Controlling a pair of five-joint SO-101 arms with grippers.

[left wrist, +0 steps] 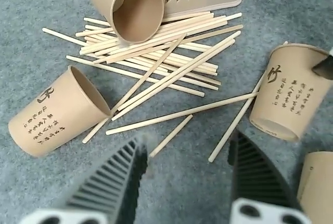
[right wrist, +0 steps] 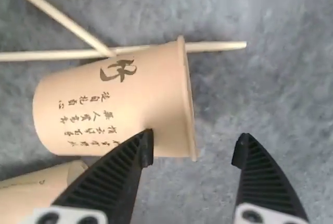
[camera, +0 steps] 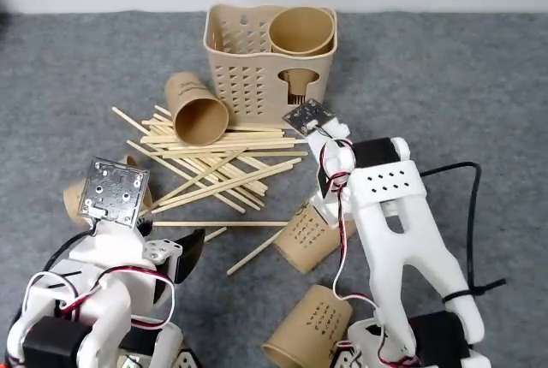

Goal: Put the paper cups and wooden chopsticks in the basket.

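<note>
Grey felt-like surface (camera: 479, 86) all round, and closest to us the front cup (camera: 308, 329) lies on its side by the right arm's base, untouched. Just beyond it the right pincer (right wrist: 196, 139) hangs wide open over the second cup (right wrist: 114, 109), also tipped over. One finger sits above the cup wall and the other out past the rim, so I'd say it's lined up to pinch that lip. The left pincer (left wrist: 188, 143) is spread open too, holding nothing, high above the stray chopsticks (left wrist: 177, 115), with the third cup (left wrist: 57, 112) lying off to one side. Further out, the chopstick pile (camera: 214, 158) sprawls criss-crossed, and the fourth cup (camera: 197, 109) rests on it, right beside the basket (camera: 248, 68). At the far end that basket stands upright with the nested cup (camera: 301, 30) inside, while four cups and all the chopsticks I can see lie outside it.
</note>
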